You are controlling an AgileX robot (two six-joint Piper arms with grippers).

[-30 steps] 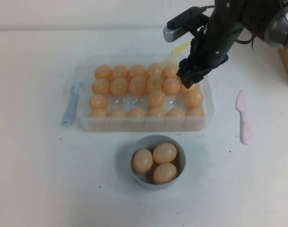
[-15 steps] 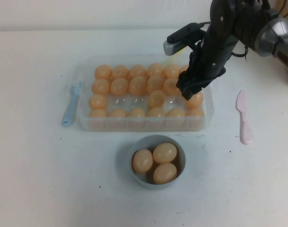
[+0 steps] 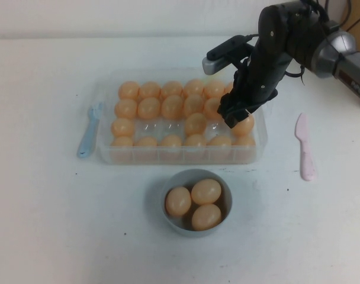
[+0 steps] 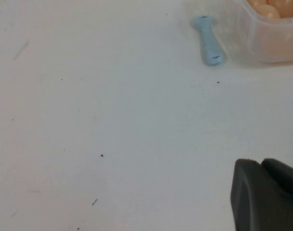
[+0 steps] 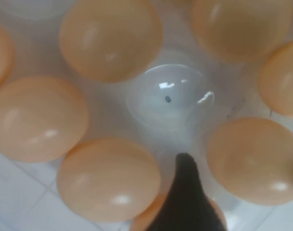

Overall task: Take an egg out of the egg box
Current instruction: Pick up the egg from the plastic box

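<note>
Right gripper (image 3: 235, 116) spread wide, low over right end of egg box, nothing held; orange eggs directly beneath, nearest egg (image 3: 244, 125) just under fingertips, right arm nearer. Clear shallow rectangular plastic egg box (image 3: 106, 155) mostly full, few cups bare. Small round grey-blue bowl (image 3: 168, 220) beside egg box holds three eggs. Left gripper (image 4: 267, 197) closed, parked over bare table, well apart from box.

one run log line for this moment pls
right gripper: open, low over egg box right end, no egg held | left gripper: shut, parked above table
</note>
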